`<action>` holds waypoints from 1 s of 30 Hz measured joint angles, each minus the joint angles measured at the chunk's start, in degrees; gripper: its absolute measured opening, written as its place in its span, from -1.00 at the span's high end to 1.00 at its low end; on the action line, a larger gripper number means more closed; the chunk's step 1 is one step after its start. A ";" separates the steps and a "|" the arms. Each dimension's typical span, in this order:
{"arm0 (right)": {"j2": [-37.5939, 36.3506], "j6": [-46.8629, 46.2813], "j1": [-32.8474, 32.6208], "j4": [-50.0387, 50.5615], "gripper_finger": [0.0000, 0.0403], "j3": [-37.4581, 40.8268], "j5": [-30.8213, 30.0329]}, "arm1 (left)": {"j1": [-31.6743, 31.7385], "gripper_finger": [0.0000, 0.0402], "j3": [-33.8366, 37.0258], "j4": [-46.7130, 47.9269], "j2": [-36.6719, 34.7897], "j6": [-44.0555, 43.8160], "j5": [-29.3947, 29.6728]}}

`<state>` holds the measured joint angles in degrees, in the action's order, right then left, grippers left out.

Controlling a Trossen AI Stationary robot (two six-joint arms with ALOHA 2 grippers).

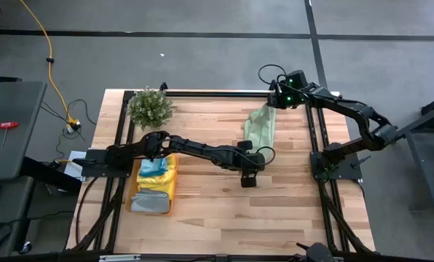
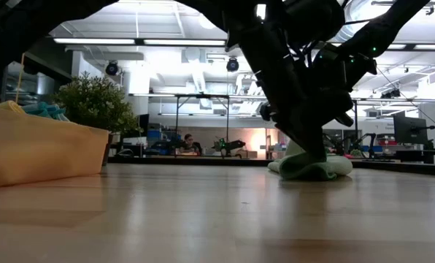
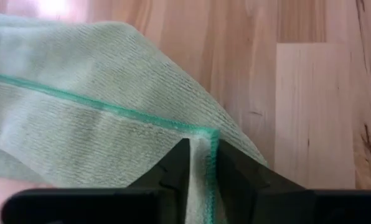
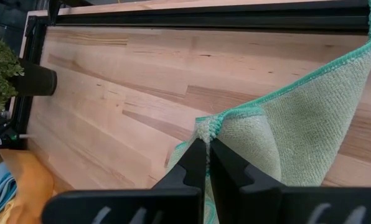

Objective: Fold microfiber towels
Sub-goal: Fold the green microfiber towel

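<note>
Butcher-block wooden table [image 1: 217, 211] carries, along its left side, a flat translucent orange rectangular tray [image 1: 140, 191] stacked with yellow, blue-teal and grey microfiber towels [image 1: 156, 180]. A pale green microfiber towel with a teal stitched hem [image 1: 261, 125] hangs toward the far right. The right gripper [image 1: 275, 103] pinches its upper corner, the left gripper [image 1: 249, 173] its near corner. A small bushy green plant [image 1: 150, 108] stands far left.
</note>
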<state>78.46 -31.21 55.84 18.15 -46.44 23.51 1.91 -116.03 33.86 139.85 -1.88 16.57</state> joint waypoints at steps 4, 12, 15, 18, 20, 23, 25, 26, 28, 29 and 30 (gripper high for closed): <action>0.00 -0.01 -0.01 0.00 1.00 0.00 0.00 | 0.00 0.89 0.00 -0.22 -0.16 0.99 0.70; -0.02 0.47 -0.01 -0.01 1.00 0.00 0.14 | 0.48 0.99 -0.07 0.99 -2.41 2.10 2.22; -1.33 0.51 0.03 -0.94 1.00 -0.02 3.29 | 2.29 0.99 -0.26 4.74 -5.96 2.50 2.91; -3.88 1.62 0.01 -0.77 1.00 -1.90 3.52 | 5.43 0.99 -0.28 9.93 -11.18 1.60 3.22; -5.21 2.39 0.03 0.49 1.00 -4.20 3.30 | 7.91 1.00 -0.31 11.49 -15.34 1.64 3.39; -5.89 5.53 0.14 5.87 1.00 -9.91 1.42 | 11.94 1.00 -0.35 11.80 -21.98 4.42 4.79; -5.79 8.61 0.14 10.27 1.00 -14.44 -1.37 | 15.04 1.00 -0.37 11.63 -26.03 7.53 6.58; -5.77 10.06 0.14 12.30 1.00 -16.64 -2.79 | 16.71 1.00 -0.37 11.60 -27.80 9.11 7.49; -5.75 12.29 0.14 15.14 1.00 -20.80 -5.63 | 20.38 1.00 -0.37 11.35 -31.04 12.24 8.32; -5.73 13.33 0.33 16.16 1.00 -22.78 -7.21 | 22.23 1.00 -0.37 11.16 -32.44 13.72 8.50; -5.73 14.54 0.80 17.51 1.00 -24.72 -8.43 | 23.92 1.00 -0.37 10.16 -33.69 15.03 8.89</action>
<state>72.73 -16.67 56.64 35.66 -71.16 15.08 25.83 -116.40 44.02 106.17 13.15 25.47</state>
